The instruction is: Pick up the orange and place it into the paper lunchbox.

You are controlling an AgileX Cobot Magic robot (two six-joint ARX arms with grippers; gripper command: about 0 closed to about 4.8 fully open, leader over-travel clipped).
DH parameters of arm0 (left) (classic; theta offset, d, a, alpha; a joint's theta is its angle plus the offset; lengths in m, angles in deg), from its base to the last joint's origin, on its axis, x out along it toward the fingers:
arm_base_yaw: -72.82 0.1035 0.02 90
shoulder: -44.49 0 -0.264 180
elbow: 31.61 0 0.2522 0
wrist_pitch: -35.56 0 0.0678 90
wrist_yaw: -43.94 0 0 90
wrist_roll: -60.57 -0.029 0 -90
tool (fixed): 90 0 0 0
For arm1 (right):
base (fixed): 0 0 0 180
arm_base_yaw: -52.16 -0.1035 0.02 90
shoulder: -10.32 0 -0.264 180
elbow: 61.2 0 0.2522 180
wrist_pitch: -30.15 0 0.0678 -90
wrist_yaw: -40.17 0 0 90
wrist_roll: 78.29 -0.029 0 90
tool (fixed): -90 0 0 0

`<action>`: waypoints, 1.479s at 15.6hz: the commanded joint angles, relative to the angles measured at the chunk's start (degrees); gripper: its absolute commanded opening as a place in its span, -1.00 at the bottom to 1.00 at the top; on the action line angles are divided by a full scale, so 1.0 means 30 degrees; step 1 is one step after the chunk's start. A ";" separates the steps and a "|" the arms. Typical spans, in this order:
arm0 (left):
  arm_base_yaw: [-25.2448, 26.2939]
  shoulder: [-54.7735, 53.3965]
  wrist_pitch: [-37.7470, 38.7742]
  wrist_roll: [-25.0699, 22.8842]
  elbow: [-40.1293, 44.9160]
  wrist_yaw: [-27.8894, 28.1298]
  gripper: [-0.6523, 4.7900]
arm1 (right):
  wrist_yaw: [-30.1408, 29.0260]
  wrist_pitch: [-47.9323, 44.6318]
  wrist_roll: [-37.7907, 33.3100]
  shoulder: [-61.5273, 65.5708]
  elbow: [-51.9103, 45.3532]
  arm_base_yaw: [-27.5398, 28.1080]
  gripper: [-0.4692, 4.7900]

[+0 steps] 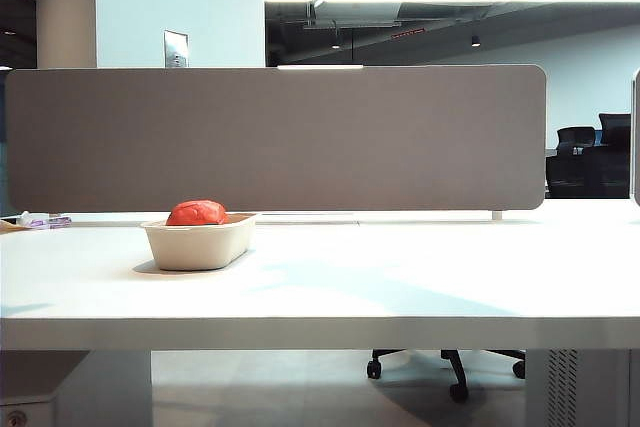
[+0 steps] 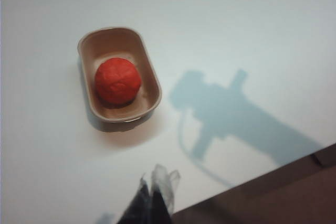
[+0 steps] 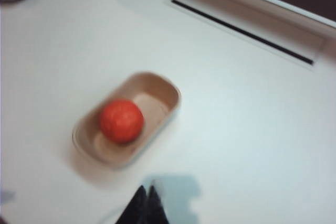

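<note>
We see the orange point(image 1: 197, 212) lying inside the lunchbox point(image 1: 199, 246), on the left of the white table point(image 1: 420, 287). Both grippers hang above it: the left gripper point(image 2: 152, 195) has its fingers pressed together on nothing (wrapped in clear film), and the right gripper point(image 3: 145, 205) is likewise clenched and empty.

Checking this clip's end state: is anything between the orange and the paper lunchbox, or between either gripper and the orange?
Nothing visible. The orange already lies inside the paper lunchbox. The left gripper and right gripper, both shut, hang above bare white table apart from the box, holding nothing.
</note>
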 commanded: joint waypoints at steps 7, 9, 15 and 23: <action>-0.0029 0.0051 0.1049 -0.0007 -0.0080 -0.0423 -0.78 | 0.0291 0.3643 -0.0066 -1.0688 -0.7715 -0.0080 -0.85; -0.0029 0.0051 0.1129 -0.0007 -0.0073 -0.0415 -0.78 | 0.0284 0.3133 -0.0459 -1.1934 -0.9158 -0.0080 -0.85; -0.0029 0.0051 0.1851 -0.0160 0.0131 -0.0481 -0.78 | 0.1239 0.1421 -0.0984 -1.5548 -1.3296 -0.0080 -0.85; -0.0029 0.3519 -0.2448 0.0124 0.5166 0.0816 -0.78 | 0.2732 -0.2667 -0.0984 -2.1136 -1.9977 -0.0073 -0.84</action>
